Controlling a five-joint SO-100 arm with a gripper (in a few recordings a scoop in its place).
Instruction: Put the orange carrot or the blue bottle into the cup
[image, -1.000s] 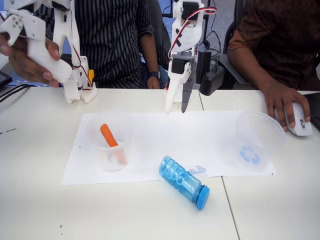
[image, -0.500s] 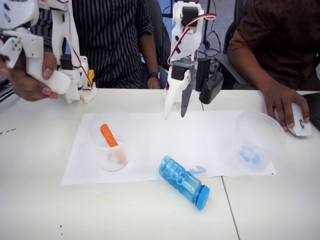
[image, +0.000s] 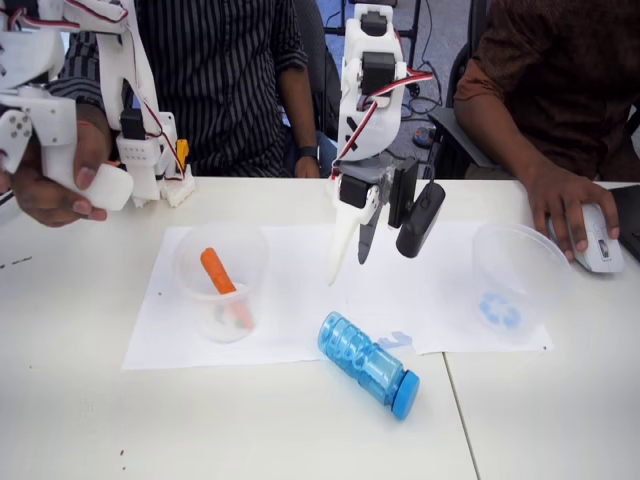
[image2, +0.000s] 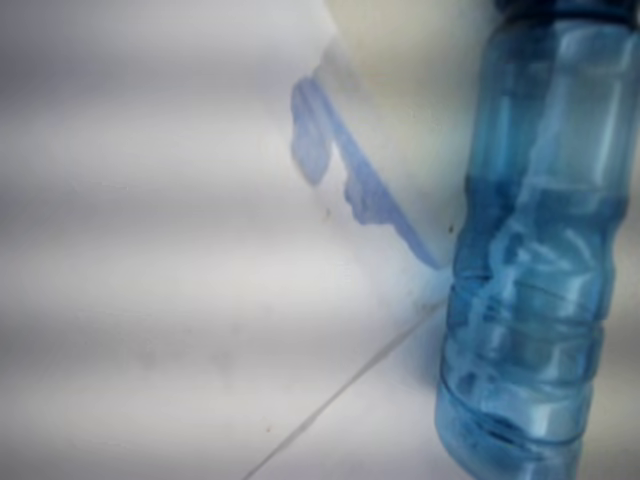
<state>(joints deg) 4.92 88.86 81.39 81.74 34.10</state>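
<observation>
Gripper (image: 352, 265) hangs over the white paper (image: 300, 300) w/ its tips pointing down, jaws only a little apart and nothing between them. Blue bottle (image: 367, 364) lies on its side at the paper's front edge, cap toward the right in the fixed view; it also runs down the right side of the wrist view (image2: 530, 260). Orange carrot (image: 218, 276) leans inside the unmarked clear cup (image: 220, 280) on the left, while the cup (image: 515, 285) w/ the blue arrows mark stands at the right, apart from the bottle.

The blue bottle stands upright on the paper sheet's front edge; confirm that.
Not upright: in the fixed view the blue bottle lies on its side, cap toward the lower right, partly on the paper sheet's front edge.
</observation>
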